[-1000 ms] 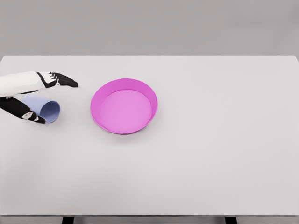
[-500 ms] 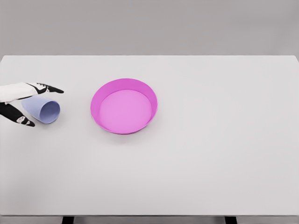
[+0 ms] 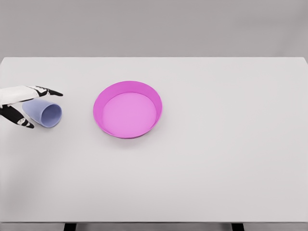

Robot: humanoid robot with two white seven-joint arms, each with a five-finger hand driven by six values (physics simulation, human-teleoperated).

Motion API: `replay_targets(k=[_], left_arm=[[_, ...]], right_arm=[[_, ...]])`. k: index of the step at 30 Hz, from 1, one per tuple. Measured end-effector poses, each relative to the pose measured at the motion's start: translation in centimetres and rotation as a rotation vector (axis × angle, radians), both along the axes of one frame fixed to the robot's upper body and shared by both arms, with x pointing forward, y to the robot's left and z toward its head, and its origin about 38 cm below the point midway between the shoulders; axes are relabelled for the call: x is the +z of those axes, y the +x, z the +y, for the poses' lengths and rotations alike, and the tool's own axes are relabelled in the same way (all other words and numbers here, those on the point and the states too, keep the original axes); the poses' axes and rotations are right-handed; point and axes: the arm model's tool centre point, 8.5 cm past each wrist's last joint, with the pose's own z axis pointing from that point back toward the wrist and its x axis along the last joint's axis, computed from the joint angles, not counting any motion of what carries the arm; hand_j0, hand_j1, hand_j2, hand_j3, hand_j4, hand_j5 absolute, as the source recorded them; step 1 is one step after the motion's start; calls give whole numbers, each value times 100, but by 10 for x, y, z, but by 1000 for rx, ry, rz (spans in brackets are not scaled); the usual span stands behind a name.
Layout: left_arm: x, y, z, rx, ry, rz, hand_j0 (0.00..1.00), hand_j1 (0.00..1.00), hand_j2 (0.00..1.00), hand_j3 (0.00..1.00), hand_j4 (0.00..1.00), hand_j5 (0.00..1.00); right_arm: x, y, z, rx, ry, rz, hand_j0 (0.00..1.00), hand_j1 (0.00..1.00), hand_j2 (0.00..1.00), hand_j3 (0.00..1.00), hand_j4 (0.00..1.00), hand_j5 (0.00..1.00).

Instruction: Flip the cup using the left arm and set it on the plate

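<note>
One cup [image 3: 44, 112] lies tipped on my worktop [image 3: 216, 159], left hand [image 3: 21, 103] fingers [image 3: 48, 91] closing around it, left of the plate [image 3: 127, 109].

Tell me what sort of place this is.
Most likely a simulated tabletop test scene, not a real room: a plain white table against a blank grey backdrop, holding only a magenta plate and a pale blue cup lying on its side, with the left robot hand around it.

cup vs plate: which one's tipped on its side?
The pale blue cup at the table's left edge, lying with its mouth facing right, the left robot hand straddling it. The pink plate sits flat, right way up.
</note>
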Motion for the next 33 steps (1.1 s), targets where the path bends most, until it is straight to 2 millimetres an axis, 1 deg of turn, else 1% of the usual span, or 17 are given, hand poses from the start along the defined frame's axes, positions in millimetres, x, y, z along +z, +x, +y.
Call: replay_targets(k=[9,13,15,21,27,33], left_arm=[[-4,1,2,7,16,2,100,100,100,100,100,100],[-11,5,5,25,21,8,100,100,100,100,100,100],[-11,10,4,31,27,1,100,100,100,100,100,100],[-19,11,9,48,47,14,100,100,100,100,100,100],[-24,14,2,36,45,18,100,100,100,100,100,100],[-29,13,3,40,57,30,100,100,100,100,100,100]], right_arm=[[0,0,0,0,0,0,100,100,100,100,100,100],[0,0,0,0,0,0,100,100,100,100,100,100],[0,0,0,0,0,0,100,100,100,100,100,100],[0,0,0,0,0,0,100,100,100,100,100,100],[0,0,0,0,0,0,100,100,100,100,100,100],[0,0,0,0,0,0,100,100,100,100,100,100]])
